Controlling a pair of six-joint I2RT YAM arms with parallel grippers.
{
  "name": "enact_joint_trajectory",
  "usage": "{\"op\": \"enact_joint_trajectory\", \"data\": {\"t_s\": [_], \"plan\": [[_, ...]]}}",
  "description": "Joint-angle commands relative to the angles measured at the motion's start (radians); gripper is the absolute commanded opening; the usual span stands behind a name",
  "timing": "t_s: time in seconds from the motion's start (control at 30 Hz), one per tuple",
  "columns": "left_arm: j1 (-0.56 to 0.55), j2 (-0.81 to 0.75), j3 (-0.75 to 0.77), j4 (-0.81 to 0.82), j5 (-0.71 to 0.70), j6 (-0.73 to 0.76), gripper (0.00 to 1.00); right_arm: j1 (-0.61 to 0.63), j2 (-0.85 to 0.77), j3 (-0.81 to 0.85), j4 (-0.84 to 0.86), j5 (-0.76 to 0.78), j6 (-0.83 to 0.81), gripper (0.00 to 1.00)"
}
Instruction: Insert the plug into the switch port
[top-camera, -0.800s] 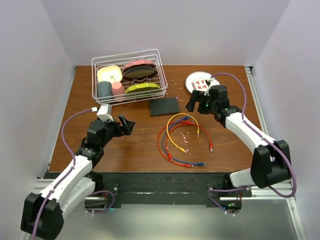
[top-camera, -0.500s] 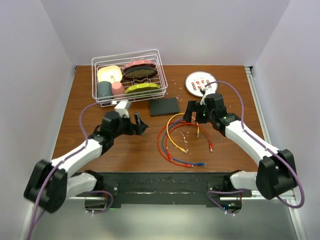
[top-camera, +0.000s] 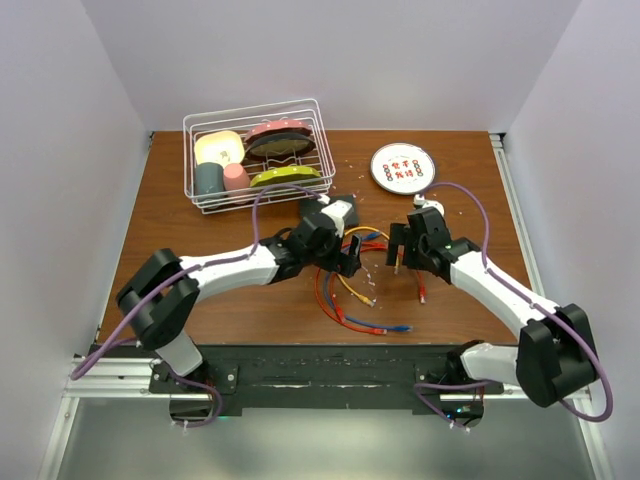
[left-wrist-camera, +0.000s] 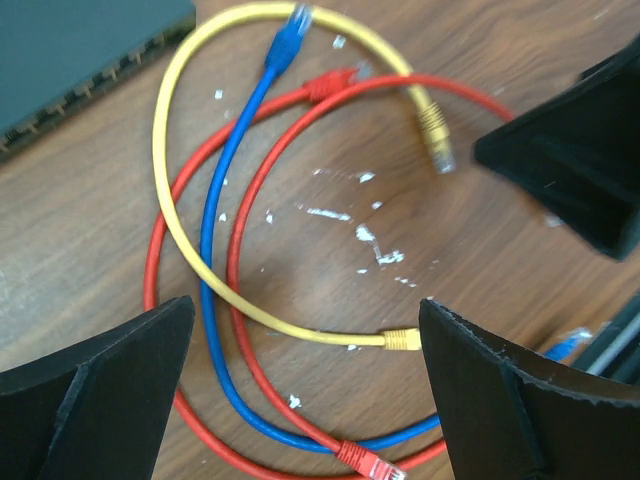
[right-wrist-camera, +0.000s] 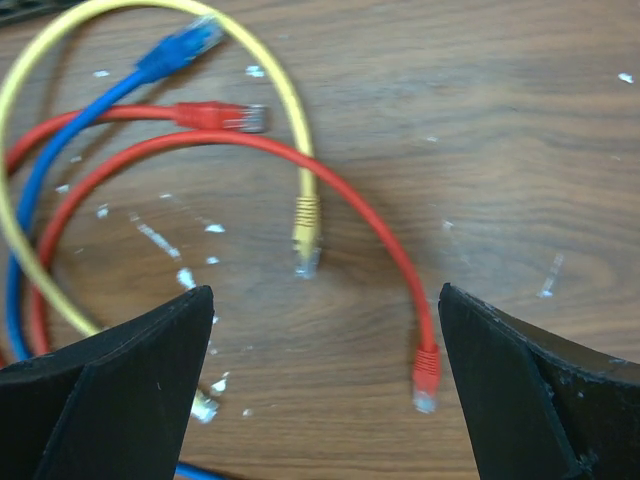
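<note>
The black switch (left-wrist-camera: 70, 45) lies at the top left of the left wrist view, its row of sockets facing the cables; in the top view my left wrist covers it. Yellow (top-camera: 352, 285), red (top-camera: 322, 290) and blue (top-camera: 395, 327) cables lie coiled at mid-table. My left gripper (top-camera: 345, 258) hovers open and empty over the coil (left-wrist-camera: 308, 330), with a yellow plug (left-wrist-camera: 403, 340) by its right finger. My right gripper (top-camera: 398, 250) is open and empty (right-wrist-camera: 325, 300) above another yellow plug (right-wrist-camera: 305, 240) and a red plug (right-wrist-camera: 425, 375).
A white wire basket (top-camera: 318, 120) with dishes and cups stands at the back left. A round white disc with red marks (top-camera: 402, 167) lies at the back right. White specks dot the wood among the cables. My right gripper's black body (left-wrist-camera: 570, 160) shows in the left wrist view.
My left arm has swung from the left side to the centre, over the cables and across the switch. My right gripper has moved nearer, down toward the cables.
</note>
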Motion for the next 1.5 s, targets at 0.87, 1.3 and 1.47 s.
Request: {"op": "enact_joint_trajectory", "data": {"t_s": [0.87,1.3,1.47], "plan": [[-0.028,-0.187,-0.070,0.041,-0.040,-0.017,1.00,-0.024,-0.128,0.154,-0.042,-0.019,-0.033,0.00],[-0.127,-0.100,0.041,0.360,0.129,-0.071,0.99,-0.028,-0.418,0.135,0.074,-0.083,0.042,0.00],[-0.145,-0.011,0.140,0.397,0.198,-0.051,0.93,-0.027,-0.430,0.094,0.135,-0.202,0.104,0.00]]}}
